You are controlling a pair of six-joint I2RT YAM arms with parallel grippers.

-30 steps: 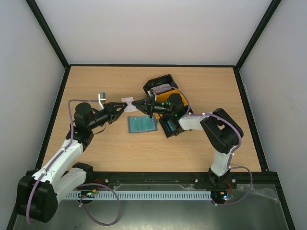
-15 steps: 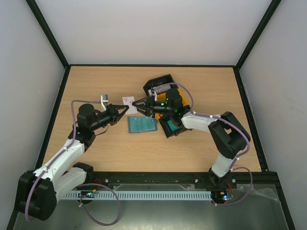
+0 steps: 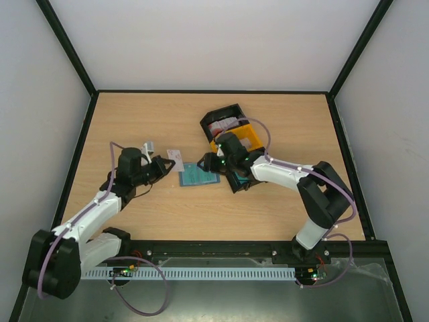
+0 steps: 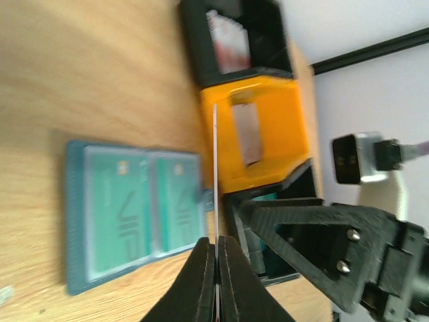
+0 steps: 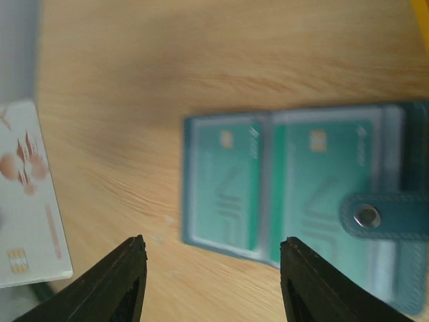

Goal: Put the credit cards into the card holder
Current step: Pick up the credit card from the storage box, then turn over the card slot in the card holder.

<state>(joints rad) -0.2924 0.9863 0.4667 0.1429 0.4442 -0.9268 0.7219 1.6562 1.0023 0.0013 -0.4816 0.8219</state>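
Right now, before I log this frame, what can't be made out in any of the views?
- Left wrist: the held card shows edge-on, a thin line; its face is hidden.
- Top: the near black bin is mostly covered by the right arm; contents unclear.
- Right wrist: the card holder is cut off by the right edge and blurred; print unreadable.

From my left wrist, the card point(image 4: 215, 168) pinched in my left hand point(image 4: 216, 245) shows only as a thin edge, its face hidden. My right wrist view is blurred. There the holder point(image 5: 295, 181) runs off the right edge and the card off the left. From above, the black bin's point(image 3: 206, 122) contents are too small to tell.
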